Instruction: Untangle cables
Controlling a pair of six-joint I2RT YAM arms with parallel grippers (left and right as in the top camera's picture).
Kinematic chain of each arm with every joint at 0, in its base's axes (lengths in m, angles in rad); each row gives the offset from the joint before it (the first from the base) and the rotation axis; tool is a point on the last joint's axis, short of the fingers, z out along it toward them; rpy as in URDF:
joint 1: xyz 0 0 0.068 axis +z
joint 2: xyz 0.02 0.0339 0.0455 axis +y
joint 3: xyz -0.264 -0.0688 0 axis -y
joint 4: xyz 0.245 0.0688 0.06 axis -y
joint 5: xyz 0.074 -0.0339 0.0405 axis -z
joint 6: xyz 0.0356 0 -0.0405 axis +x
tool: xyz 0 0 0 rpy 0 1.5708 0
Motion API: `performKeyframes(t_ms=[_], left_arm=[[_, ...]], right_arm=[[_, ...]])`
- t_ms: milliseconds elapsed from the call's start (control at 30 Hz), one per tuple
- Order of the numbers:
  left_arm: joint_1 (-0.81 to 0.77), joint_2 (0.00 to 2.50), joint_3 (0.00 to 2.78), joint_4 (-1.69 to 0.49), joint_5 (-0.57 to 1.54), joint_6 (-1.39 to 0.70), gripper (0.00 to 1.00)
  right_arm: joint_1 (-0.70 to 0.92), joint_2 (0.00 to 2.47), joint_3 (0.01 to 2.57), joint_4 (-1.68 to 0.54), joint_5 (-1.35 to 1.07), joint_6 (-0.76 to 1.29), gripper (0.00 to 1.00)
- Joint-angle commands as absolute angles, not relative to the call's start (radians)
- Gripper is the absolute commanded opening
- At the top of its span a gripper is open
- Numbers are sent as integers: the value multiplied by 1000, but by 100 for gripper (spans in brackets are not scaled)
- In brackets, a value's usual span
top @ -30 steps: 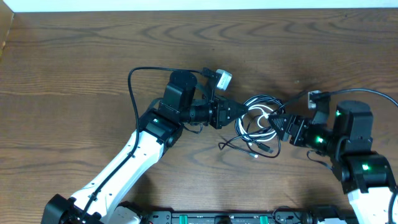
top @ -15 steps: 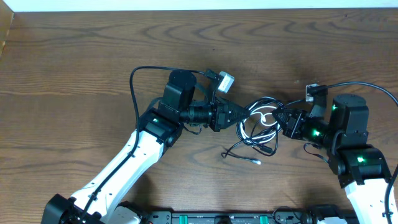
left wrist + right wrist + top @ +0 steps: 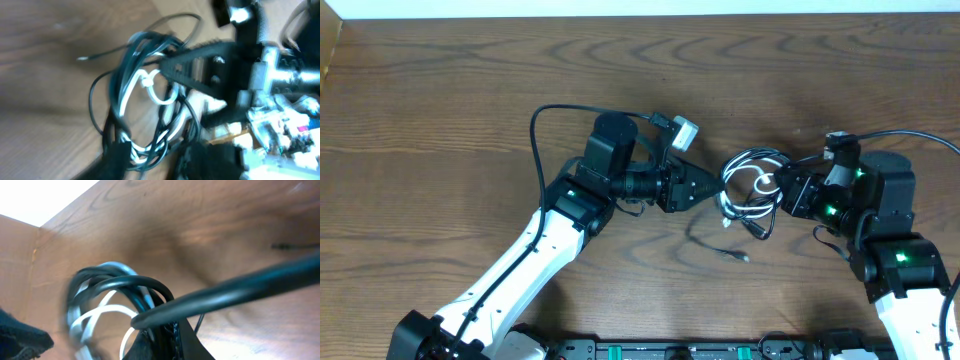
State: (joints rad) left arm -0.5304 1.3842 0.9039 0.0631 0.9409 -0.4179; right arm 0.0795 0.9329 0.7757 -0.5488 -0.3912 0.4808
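The cables (image 3: 752, 170) are a small bundle of black loops and white loops lying between my two arms. My right gripper (image 3: 778, 190) is shut on the bundle's right side, and in the right wrist view its fingers (image 3: 172, 330) pinch black strands of the cables (image 3: 100, 295). My left gripper (image 3: 712, 192) sits at the bundle's left edge. In the left wrist view its jaws (image 3: 160, 157) stand apart, with strands of the cables (image 3: 145, 85) running between them. A thin black strand with a plug end (image 3: 745, 258) trails toward the front.
A thick black arm wire (image 3: 535, 140) arcs behind the left arm, and another (image 3: 910, 140) runs from the right arm to the table's right edge. A black rail (image 3: 670, 350) lines the front edge. Bare wood (image 3: 470, 80) lies to the back and left.
My right gripper has shut on the bundle and drawn it right and toward the back. My left gripper's jaws have parted from shut. The trailing strands have slid right.
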Motion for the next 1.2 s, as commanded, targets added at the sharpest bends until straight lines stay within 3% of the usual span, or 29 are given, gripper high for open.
performKeyframes(t_ms=[0, 67, 267, 500, 700, 1167], left_arm=[[-528, 1371, 920, 35, 760, -397, 67], [-528, 1371, 920, 19, 683, -397, 74], [-528, 1371, 920, 28, 657, -270, 75], [-530, 1371, 920, 26, 673, -217, 75], [-548, 1371, 920, -57, 673, -104, 68], [-588, 1371, 920, -119, 759, 3, 68]], right_arm=[[76, 886, 776, -530, -453, 373, 1], [76, 860, 776, -535, -512, 300, 1], [76, 816, 776, -598, -648, 155, 1], [77, 855, 776, -723, -651, 156, 1], [76, 909, 776, -719, -650, 183, 1], [77, 1059, 776, -738, -800, 216, 1]])
